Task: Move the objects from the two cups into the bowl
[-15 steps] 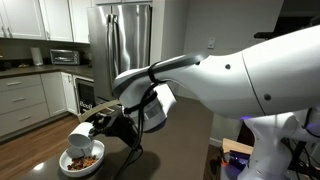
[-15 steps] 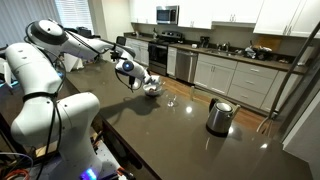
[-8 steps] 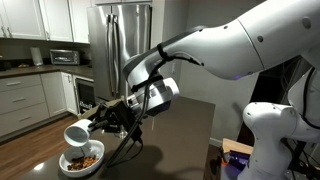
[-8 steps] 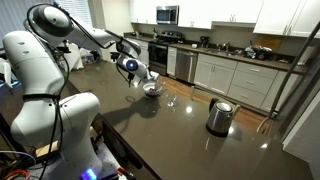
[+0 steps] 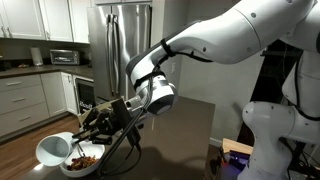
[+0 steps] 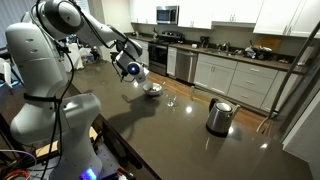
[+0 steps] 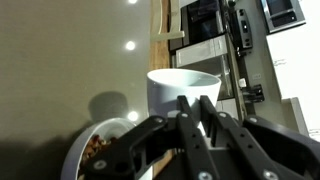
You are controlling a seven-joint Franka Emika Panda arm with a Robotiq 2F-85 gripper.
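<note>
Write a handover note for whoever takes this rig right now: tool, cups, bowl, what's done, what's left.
Tool: shut on the white cup, held tilted beside the bowl.
Bowl: on the dark counter, with brown bits inside.
White cup: its inside looks empty, so it has likely been poured.
Clear glass: seems to stand on the counter past the bowl; contents too small to tell.
Left: set the white cup down, then check the glass and empty it into the bowl.

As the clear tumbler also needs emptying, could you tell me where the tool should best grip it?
Probably by its rim, from above: the tumbler looks upright on the counter, with the bowl close beside it, so a side approach is cramped. Details are too small to confirm.
</note>
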